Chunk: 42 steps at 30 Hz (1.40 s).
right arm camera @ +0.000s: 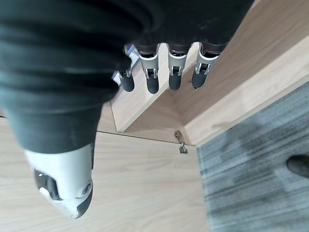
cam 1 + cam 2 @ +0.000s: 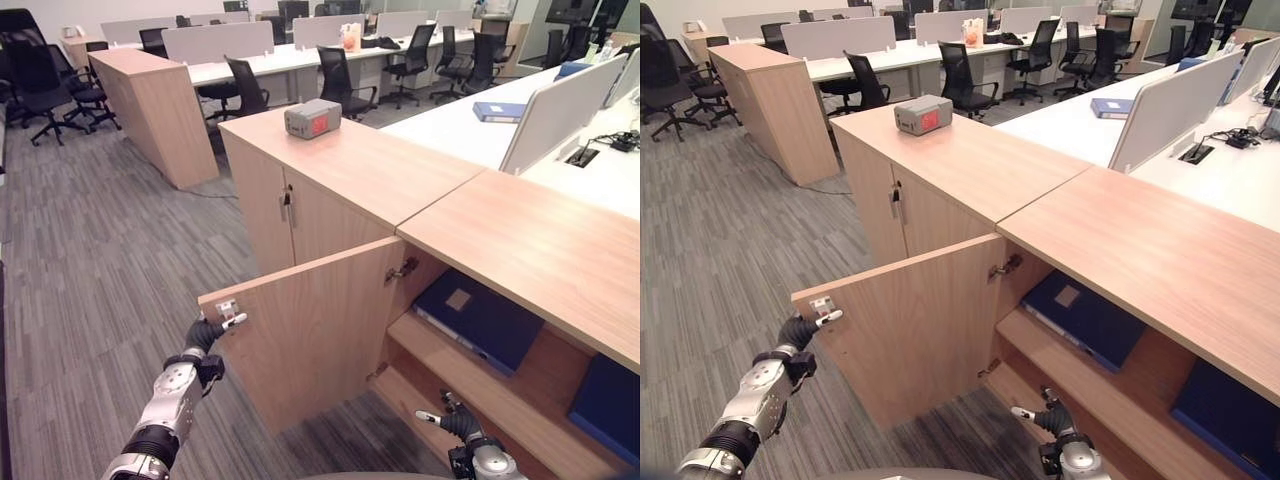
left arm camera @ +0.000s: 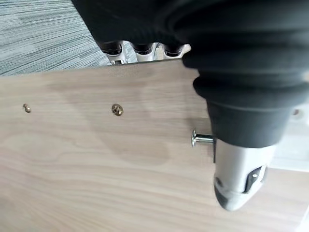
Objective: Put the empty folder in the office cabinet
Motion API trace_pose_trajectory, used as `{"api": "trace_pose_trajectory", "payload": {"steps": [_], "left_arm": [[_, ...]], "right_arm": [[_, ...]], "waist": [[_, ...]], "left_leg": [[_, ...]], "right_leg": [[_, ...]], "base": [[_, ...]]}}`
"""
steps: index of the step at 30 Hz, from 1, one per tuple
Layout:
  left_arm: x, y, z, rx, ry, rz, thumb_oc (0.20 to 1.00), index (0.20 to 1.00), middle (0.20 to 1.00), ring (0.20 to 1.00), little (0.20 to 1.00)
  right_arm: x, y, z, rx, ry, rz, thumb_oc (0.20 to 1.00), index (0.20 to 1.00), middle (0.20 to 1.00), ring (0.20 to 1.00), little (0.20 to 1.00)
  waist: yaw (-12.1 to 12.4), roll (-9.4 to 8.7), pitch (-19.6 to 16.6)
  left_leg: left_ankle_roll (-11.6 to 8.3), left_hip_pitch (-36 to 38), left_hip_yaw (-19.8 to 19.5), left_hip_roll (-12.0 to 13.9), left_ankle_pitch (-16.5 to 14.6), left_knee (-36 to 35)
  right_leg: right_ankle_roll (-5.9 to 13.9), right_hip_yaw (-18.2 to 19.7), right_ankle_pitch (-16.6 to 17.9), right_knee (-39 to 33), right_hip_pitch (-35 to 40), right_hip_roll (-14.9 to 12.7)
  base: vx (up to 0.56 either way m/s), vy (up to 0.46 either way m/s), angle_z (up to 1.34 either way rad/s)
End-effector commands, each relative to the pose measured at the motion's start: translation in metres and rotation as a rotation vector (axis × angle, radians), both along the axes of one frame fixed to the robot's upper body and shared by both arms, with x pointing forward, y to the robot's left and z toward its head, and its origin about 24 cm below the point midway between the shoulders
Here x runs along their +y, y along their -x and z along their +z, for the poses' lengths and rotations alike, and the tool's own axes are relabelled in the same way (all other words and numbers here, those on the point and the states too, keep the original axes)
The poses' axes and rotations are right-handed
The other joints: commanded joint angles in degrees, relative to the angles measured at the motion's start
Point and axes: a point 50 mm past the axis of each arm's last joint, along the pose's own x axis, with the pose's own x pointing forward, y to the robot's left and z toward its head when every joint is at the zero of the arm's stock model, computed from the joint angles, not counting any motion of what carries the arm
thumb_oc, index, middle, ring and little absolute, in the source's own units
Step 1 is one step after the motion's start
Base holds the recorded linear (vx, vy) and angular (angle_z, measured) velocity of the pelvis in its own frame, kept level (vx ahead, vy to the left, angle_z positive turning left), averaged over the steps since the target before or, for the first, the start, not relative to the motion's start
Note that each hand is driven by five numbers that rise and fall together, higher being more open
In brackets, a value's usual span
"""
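The office cabinet (image 2: 520,240) stands with its door (image 2: 310,330) swung out towards me. On the upper shelf inside lies a dark blue folder (image 2: 480,320), flat on its side. My left hand (image 2: 215,328) is at the door's free top corner. Its fingers (image 3: 137,50) hook over the edge and its thumb (image 3: 236,179) lies against the face beside the metal knob (image 3: 200,139). My right hand (image 2: 455,420) hangs low in front of the cabinet's bottom shelf (image 1: 159,111), its fingers (image 1: 175,72) relaxed and holding nothing.
A second dark blue folder (image 2: 605,405) sits further right in the cabinet. A grey box with a red face (image 2: 313,118) rests on the neighbouring closed cabinet. Desks with dividers, a blue folder (image 2: 500,110) and office chairs stand behind. Grey carpet (image 2: 100,270) lies to the left.
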Motion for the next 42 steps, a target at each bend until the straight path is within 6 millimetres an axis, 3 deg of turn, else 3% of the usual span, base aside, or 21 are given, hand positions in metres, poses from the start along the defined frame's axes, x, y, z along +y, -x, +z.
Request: {"api": "trace_pose_trajectory", "payload": {"steps": [1,7,12,17,21,26,31,36,37,39,42], "left_arm": [[-0.050,-0.048,0.043,-0.209,0.044,-0.208,1.000,1.000,1.000,1.000,1.000],[-0.060,-0.037,0.036,-0.189,0.055,-0.272,1.000,1.000,1.000,1.000,1.000],[-0.058,-0.006,0.018,-0.097,0.004,-0.414,1.000,1.000,1.000,1.000,1.000],[-0.048,0.014,0.023,-0.075,-0.073,-0.561,1.000,1.000,1.000,1.000,1.000],[-0.044,0.028,0.043,-0.099,-0.037,-0.701,1.000,1.000,1.000,1.000,1.000],[-0.043,0.030,0.077,-0.114,0.011,-0.880,1.000,1.000,1.000,1.000,1.000],[-0.042,0.030,0.094,-0.067,0.022,-1.020,1.000,1.000,1.000,1.000,1.000],[-0.047,0.023,0.093,-0.077,0.016,-1.029,1.000,1.000,1.000,1.000,1.000],[-0.056,0.016,0.092,-0.111,0.027,-1.009,1.000,1.000,1.000,1.000,1.000],[-0.065,0.013,0.092,-0.151,0.063,-0.974,1.000,1.000,1.000,1.000,1.000],[-0.073,0.013,0.089,-0.171,0.100,-0.950,1.000,1.000,1.000,1.000,1.000]], "right_arm": [[0.007,-0.024,0.006,-0.056,-0.017,0.025,1.000,1.000,1.000,1.000,1.000],[0.006,-0.022,0.005,-0.044,-0.020,0.019,1.000,1.000,1.000,1.000,1.000],[0.002,-0.025,0.008,-0.053,-0.026,0.020,1.000,1.000,1.000,1.000,1.000],[0.000,-0.028,0.011,-0.068,-0.040,0.023,1.000,1.000,1.000,1.000,1.000],[0.002,-0.025,0.008,-0.047,-0.057,0.043,1.000,1.000,1.000,1.000,1.000],[0.001,-0.011,-0.005,0.040,-0.076,-0.004,1.000,1.000,1.000,1.000,1.000],[-0.006,0.001,-0.013,0.096,-0.103,-0.105,1.000,1.000,1.000,1.000,1.000],[-0.009,-0.005,-0.013,0.100,-0.108,-0.141,1.000,1.000,1.000,1.000,1.000],[-0.008,-0.019,-0.008,0.068,-0.103,-0.143,1.000,1.000,1.000,1.000,1.000],[-0.005,-0.027,-0.005,0.041,-0.112,-0.167,1.000,1.000,1.000,1.000,1.000],[-0.002,-0.027,-0.006,0.045,-0.120,-0.176,1.000,1.000,1.000,1.000,1.000]], "waist": [[-0.42,-1.03,1.39],[-0.11,-1.08,1.55],[0.45,-0.76,2.24],[0.99,-0.54,2.63],[1.74,-0.50,2.96],[2.05,-0.14,3.01],[1.56,0.42,3.45],[1.28,1.19,4.92],[1.03,2.16,6.80],[2.17,3.58,7.25],[2.90,3.77,6.86]], "left_leg": [[-0.39,2.11,2.40,-0.72,-5.73,0.76],[-0.22,2.07,2.32,-0.85,-5.81,0.76],[0.02,1.31,1.79,-1.28,-5.63,0.76],[0.08,0.81,1.53,-1.51,-5.72,0.76],[0.19,0.77,1.59,-1.69,-5.82,0.76],[0.21,0.61,1.96,-1.83,-5.86,0.76],[0.34,0.50,2.49,-2.19,-6.06,0.76],[0.59,-0.59,4.31,-2.30,-5.45,0.76],[0.81,-1.89,5.46,-1.44,-4.41,0.76],[1.11,-3.86,7.50,0.00,-3.01,0.99],[1.11,-4.79,9.18,0.47,-2.37,1.52]], "right_leg": [[5.35,-2.21,-1.43,1.99,-0.13,-4.96],[5.39,-2.34,-1.43,2.23,-0.32,-5.20],[5.61,-2.50,-1.34,2.53,-0.94,-5.57],[5.80,-2.83,-1.31,2.90,-1.43,-5.92],[5.91,-2.83,-1.18,3.12,-1.62,-6.01],[6.20,-2.81,-0.75,3.17,-1.84,-6.22],[6.79,-2.52,-0.11,3.81,-2.86,-6.65],[7.67,-1.83,1.23,6.46,-6.29,-7.15],[7.94,-2.34,1.15,11.67,-9.68,-6.81],[6.65,-7.95,-2.01,16.32,-9.63,-7.96],[5.49,-11.31,-4.41,20.10,-7.58,-9.44]], "base": [[0.00,0.000,0.00],[0.00,0.000,0.00],[0.00,0.000,0.00],[0.00,0.000,0.00],[0.00,0.000,0.00],[0.00,0.000,0.00],[-0.01,0.005,-0.01],[-0.13,0.007,-0.21],[-0.32,0.009,-0.28],[-0.28,0.007,-0.15],[-0.17,-0.038,-0.45]]}}
